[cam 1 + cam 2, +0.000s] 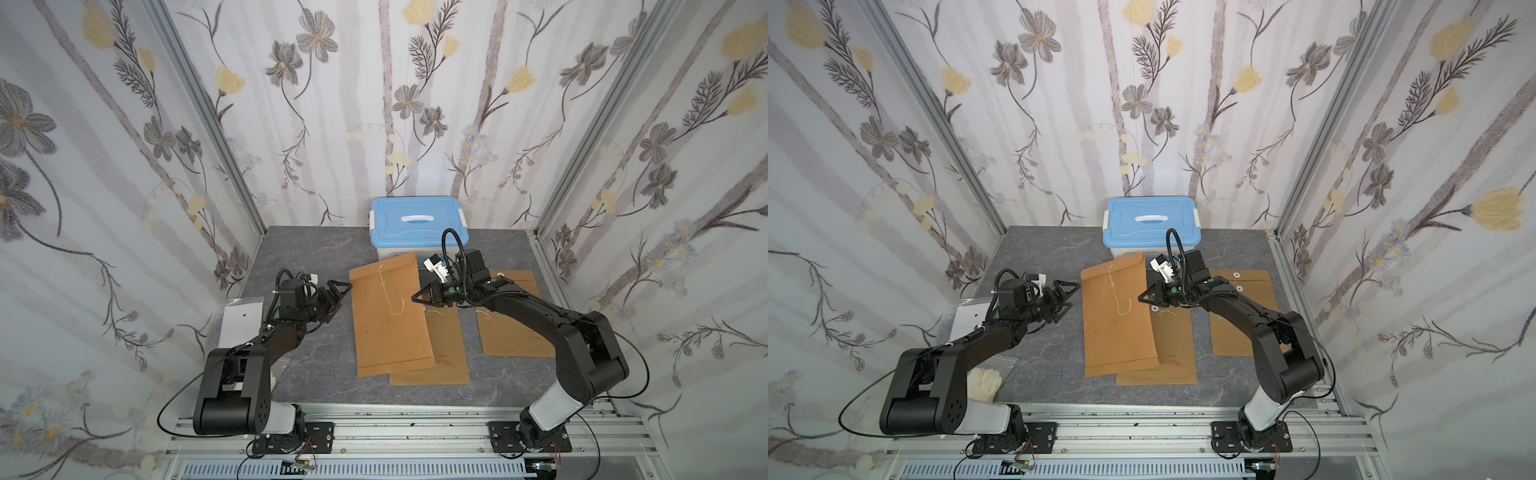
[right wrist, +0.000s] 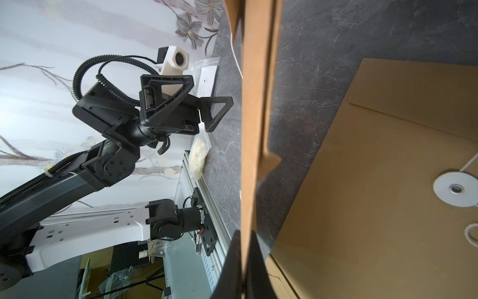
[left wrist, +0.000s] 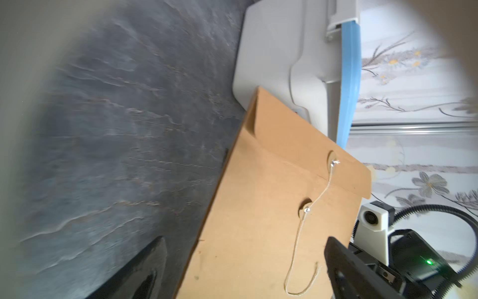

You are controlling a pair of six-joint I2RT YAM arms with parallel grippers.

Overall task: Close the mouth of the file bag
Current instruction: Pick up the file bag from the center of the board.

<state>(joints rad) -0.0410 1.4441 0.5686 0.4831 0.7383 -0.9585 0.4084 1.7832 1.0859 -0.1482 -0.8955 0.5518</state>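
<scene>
The file bag [image 1: 386, 320] is a brown envelope in the middle of the table, seen in both top views [image 1: 1117, 320]. Its flap [image 3: 297, 150] is folded down, and a loose string [image 3: 300, 246] hangs from the flap's button past the lower one. My right gripper [image 1: 414, 298] is shut on the bag's right edge [image 2: 254, 103], pinching the paper between its fingers [image 2: 232, 269]. My left gripper [image 1: 344, 296] stands open just left of the bag's upper left edge. Through the left wrist view, the bag [image 3: 258, 220] lies ahead of its spread fingers [image 3: 144, 269].
A second brown envelope [image 1: 440, 357] lies under the bag, and a third [image 1: 515, 328] lies to its right under the right arm. A blue-lidded box [image 1: 417, 220] stands behind them at the back wall. A white sheet in plastic [image 1: 241, 324] lies at the left.
</scene>
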